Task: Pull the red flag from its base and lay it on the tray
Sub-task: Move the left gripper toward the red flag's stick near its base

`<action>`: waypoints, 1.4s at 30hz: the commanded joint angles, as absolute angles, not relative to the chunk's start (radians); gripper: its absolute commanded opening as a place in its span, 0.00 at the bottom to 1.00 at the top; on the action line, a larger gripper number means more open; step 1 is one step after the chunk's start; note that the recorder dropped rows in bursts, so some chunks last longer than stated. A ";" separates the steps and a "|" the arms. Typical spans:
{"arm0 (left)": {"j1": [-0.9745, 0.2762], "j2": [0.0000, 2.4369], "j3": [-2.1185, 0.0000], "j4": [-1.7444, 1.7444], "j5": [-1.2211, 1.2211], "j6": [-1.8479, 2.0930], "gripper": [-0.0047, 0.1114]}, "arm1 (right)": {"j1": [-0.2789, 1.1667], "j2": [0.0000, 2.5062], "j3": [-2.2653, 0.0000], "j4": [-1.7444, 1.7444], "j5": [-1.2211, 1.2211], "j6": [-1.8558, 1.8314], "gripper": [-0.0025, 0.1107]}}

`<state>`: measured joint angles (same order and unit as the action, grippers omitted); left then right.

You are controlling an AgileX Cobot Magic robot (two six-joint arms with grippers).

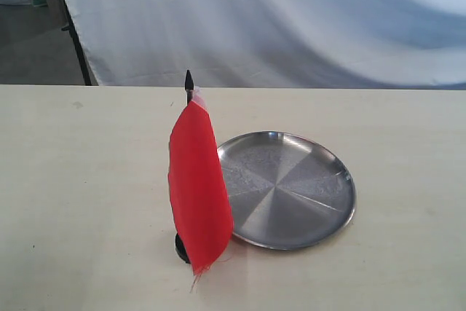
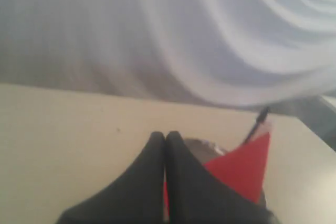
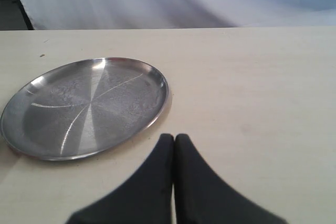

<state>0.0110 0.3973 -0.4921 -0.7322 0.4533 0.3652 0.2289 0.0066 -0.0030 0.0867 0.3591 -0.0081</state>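
Left end effector (image 2: pixel 165 136) and right end effector (image 3: pixel 174 138) are pressed together, empty. The red flag (image 1: pixel 198 187) stands upright in the base (image 1: pixel 180 247), tip up, beside the tray (image 1: pixel 291 194) on the bench (image 1: pixel 80 194).

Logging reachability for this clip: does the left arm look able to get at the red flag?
Probably yes. The red flag stands upright just ahead of the left gripper, with nothing between them. Its jaws are shut, so they must open first.
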 commanded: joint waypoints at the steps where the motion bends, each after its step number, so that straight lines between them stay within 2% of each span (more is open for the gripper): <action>1: 0.013 0.558 -0.508 -1.059 0.577 0.726 0.04 | 0.223 0.000 0.000 0.084 0.363 -0.012 0.02; 11: 0.013 0.785 -0.499 -1.238 0.711 0.949 0.04 | 0.223 0.000 0.000 0.084 0.363 -0.012 0.02; 23: 0.013 0.914 -0.363 -1.605 0.952 1.758 0.04 | 0.223 0.000 0.000 0.084 0.363 -0.012 0.02; 36: 0.013 1.019 -0.286 -1.727 0.944 1.854 0.04 | 0.223 0.000 0.000 0.084 0.363 -0.012 0.02; 39: 0.013 1.060 -0.286 -1.723 0.946 1.852 0.12 | 0.223 0.000 0.000 0.084 0.363 -0.012 0.02; 42: 0.013 1.111 -0.286 -1.723 0.946 1.852 0.33 | 0.223 0.000 0.000 0.084 0.363 -0.012 0.02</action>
<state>0.0110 1.0730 -0.2928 -1.7122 0.9376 1.8495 0.2289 0.0066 -0.0030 0.0867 0.3591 -0.0081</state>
